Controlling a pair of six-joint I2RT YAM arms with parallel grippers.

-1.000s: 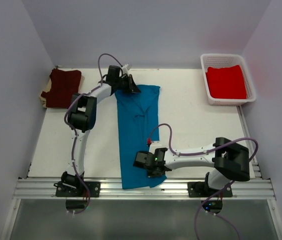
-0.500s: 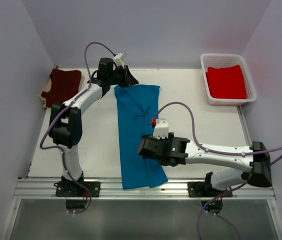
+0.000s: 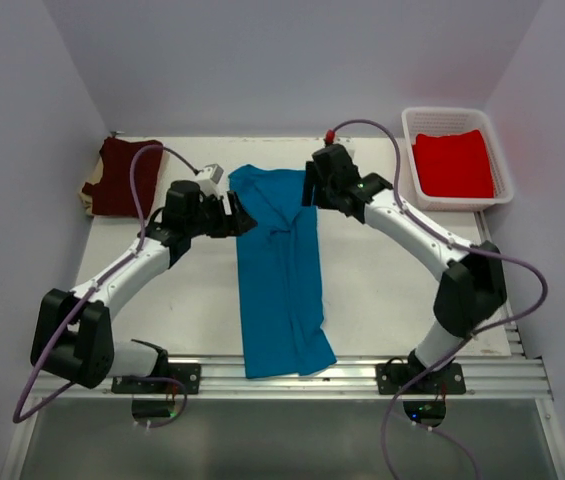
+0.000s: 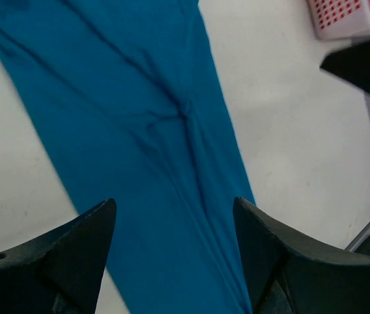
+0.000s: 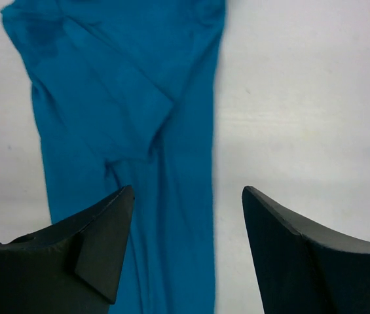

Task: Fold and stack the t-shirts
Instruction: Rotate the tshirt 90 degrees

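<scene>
White desk (image 3: pixel 392 270) in a pale walled cell, two arms bolted at the near edge.

Teal shirt (image 3: pixel 280 270) lies flat as a long narrow strip from the near edge nearly to the far edge, between the arms.

Left arm: elbow swung low and out to the left, forearm reaching diagonally in. Left pincer (image 3: pixel 237 215) is over the strip's left edge, jaws apart, nothing between them.

Right arm: elbow out right, forearm stretched far-left. Right pincer (image 3: pixel 310 185) is over the strip's far right corner, also open and empty.

All three cams: bunched crease mid-strip. All three cams: folded-in flap near the far end.

Top cam only: maroon shirt (image 3: pixel 122 175) at the far left corner, red shirt (image 3: pixel 452 165) inside the basket (image 3: pixel 507 165) far right.

Count: 3 shirts, 1 basket, 2 arms.
</scene>
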